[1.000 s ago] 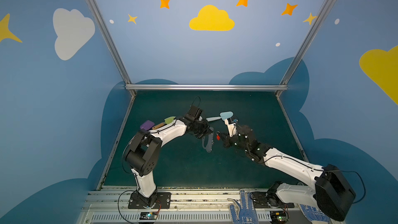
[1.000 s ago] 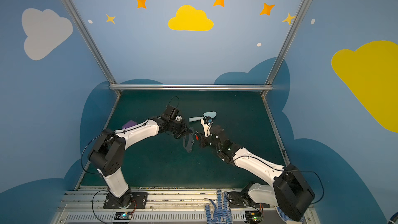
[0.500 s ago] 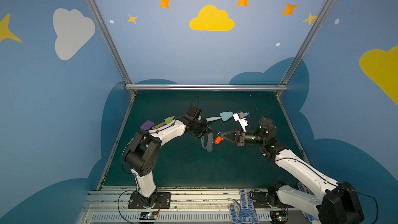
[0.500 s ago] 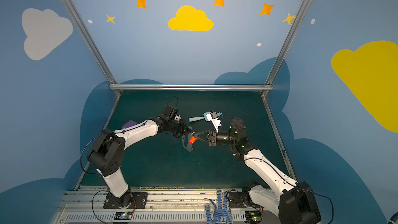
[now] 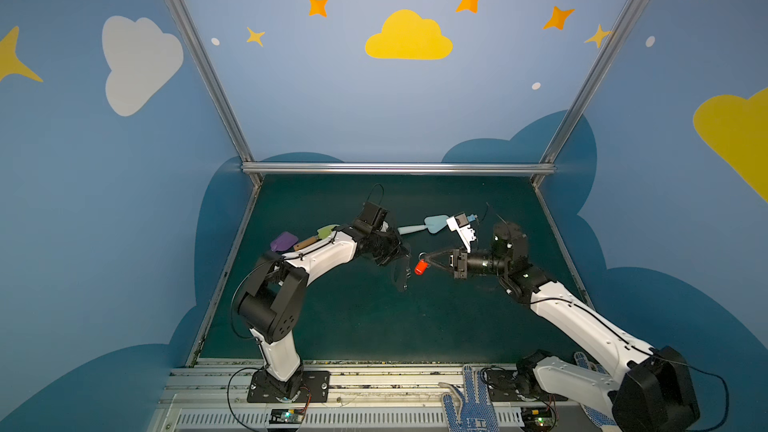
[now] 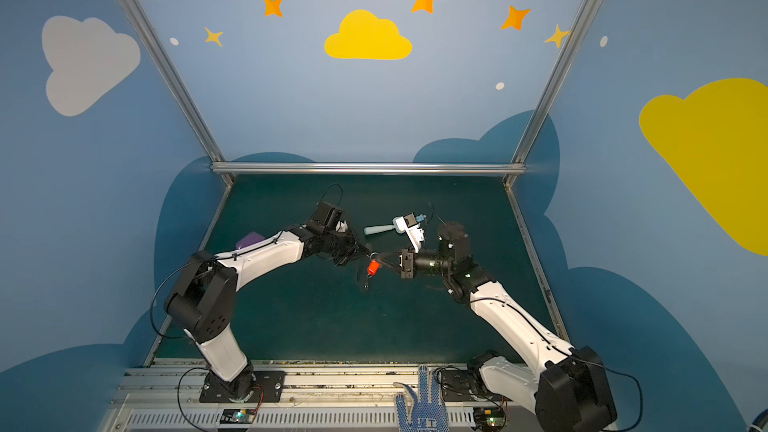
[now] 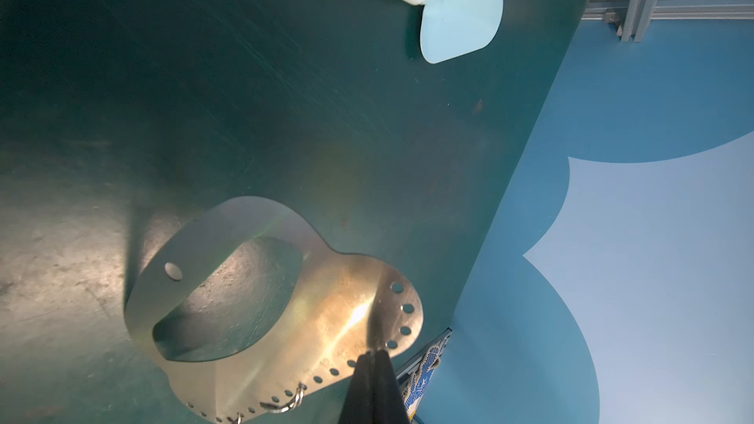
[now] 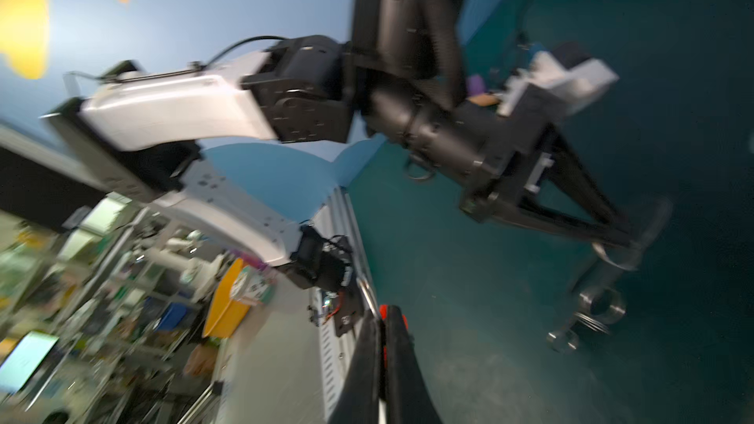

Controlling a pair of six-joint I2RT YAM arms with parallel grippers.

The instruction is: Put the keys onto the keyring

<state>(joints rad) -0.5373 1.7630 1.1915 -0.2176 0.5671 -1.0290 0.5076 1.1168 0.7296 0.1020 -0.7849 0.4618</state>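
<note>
Far left on the green mat (image 5: 332, 326), a purple shovel (image 5: 284, 241) and a green shovel (image 5: 326, 231) lie side by side, partly tucked behind the left arm (image 5: 328, 257). Moving in, the left gripper (image 7: 372, 356) has its jaws pressed together on the keyring (image 7: 285, 320), pinching the plate right at the edge with the row of small holes. The plate is held up off the mat and hangs edge-on in both top views, with a couple of little metal rings (image 7: 285, 403) dangling off that edge.

Just right of it are the keys (image 5: 420, 268), up in the air. The right gripper (image 5: 428, 260) is clamped tight on them, red tag (image 6: 372, 268) poking out below the tips. The right wrist view is pretty smeared, so I can't tell if the keys actually touch the plate. Behind the right gripper, a light blue shovel (image 5: 434, 224) lies flat on the mat.
</note>
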